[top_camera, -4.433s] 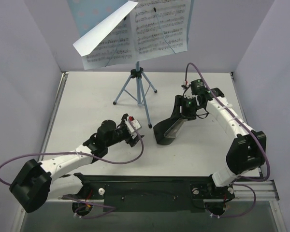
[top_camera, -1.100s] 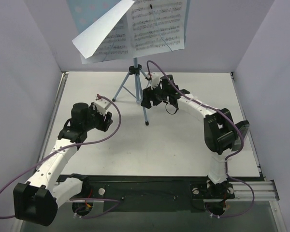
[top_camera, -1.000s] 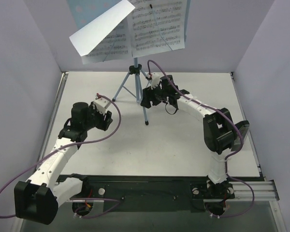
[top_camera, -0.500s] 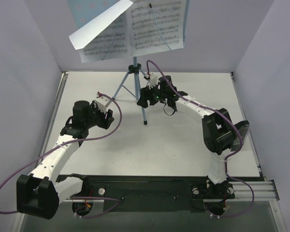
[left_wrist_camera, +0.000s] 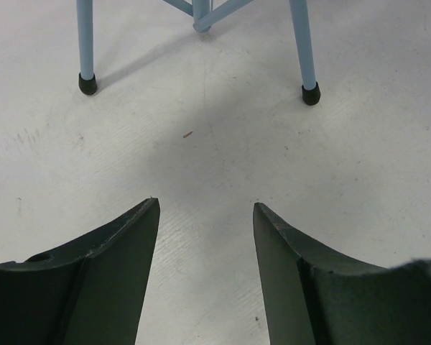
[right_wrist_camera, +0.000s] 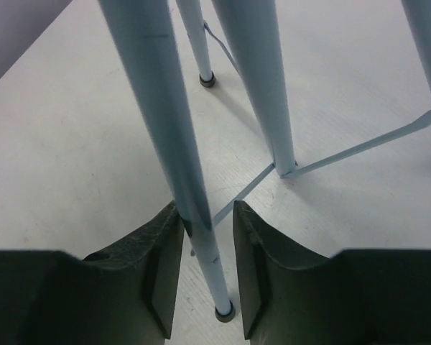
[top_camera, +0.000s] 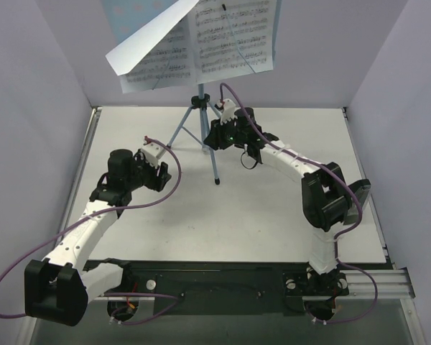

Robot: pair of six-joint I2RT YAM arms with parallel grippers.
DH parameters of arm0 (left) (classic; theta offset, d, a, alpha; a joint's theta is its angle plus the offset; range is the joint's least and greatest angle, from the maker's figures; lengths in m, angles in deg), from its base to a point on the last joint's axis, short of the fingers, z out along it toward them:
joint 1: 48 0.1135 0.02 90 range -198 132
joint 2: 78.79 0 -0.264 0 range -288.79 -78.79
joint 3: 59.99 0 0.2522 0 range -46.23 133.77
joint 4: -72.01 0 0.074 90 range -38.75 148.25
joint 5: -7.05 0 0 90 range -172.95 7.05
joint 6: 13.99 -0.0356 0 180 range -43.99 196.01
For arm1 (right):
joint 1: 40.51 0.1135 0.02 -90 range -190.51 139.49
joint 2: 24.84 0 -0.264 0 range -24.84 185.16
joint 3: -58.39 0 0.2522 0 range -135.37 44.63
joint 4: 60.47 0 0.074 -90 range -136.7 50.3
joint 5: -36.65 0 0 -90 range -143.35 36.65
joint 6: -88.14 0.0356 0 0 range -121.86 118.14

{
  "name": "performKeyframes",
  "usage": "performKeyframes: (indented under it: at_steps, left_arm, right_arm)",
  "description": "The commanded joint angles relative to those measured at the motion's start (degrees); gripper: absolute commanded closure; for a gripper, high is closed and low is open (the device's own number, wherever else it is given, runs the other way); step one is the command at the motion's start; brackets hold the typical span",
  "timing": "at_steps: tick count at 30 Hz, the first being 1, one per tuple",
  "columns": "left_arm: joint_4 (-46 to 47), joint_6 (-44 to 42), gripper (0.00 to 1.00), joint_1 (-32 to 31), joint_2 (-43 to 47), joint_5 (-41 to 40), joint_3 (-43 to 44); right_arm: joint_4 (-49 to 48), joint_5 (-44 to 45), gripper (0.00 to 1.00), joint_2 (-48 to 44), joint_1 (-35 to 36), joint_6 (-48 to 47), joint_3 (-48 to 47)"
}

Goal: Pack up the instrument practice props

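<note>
Right claw (right_wrist_camera: 206,207) straddles 1 leg of the music stand (right_wrist_camera: 145,86); whether it pinches, I cannot tell. Left claw (left_wrist_camera: 205,204) spread.

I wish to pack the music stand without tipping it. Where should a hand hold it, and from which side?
Probably one thin tripod leg of the music stand, midway, from the right side. The tube is slim and bare and fits inside a hand, as the right hand straddling it shows; the top holds loose sheet-music pages.

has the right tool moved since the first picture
Yes. The right tool went left, from right of the music stand to around its front leg.
</note>
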Motion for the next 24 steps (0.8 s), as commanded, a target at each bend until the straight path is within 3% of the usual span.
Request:
performKeyframes:
  at_steps: [1,6,17,24]
  left_arm:
    - [1.88,0.02,0.35,0.01,0.36,1.83,2.19]
    - [5.04,-2.09,0.35,-0.78,-2.27,1.83,3.16]
    - [13.65,-6.57,0.34,-6.75,-11.23,-0.10,5.36]
    - [22.95,-10.79,0.32,-12.29,-19.13,-4.49,6.85]
  right_arm:
    - [-3.22,5.53,0.81,0.10,0.67,2.29,-2.02]
    - [-2.17,7.72,1.00,-4.99,0.41,1.15,4.03]
    - [2.75,16.51,1.00,-18.78,0.59,3.51,15.82]
    - [4.51,16.61,1.00,-27.49,0.59,4.40,25.31]
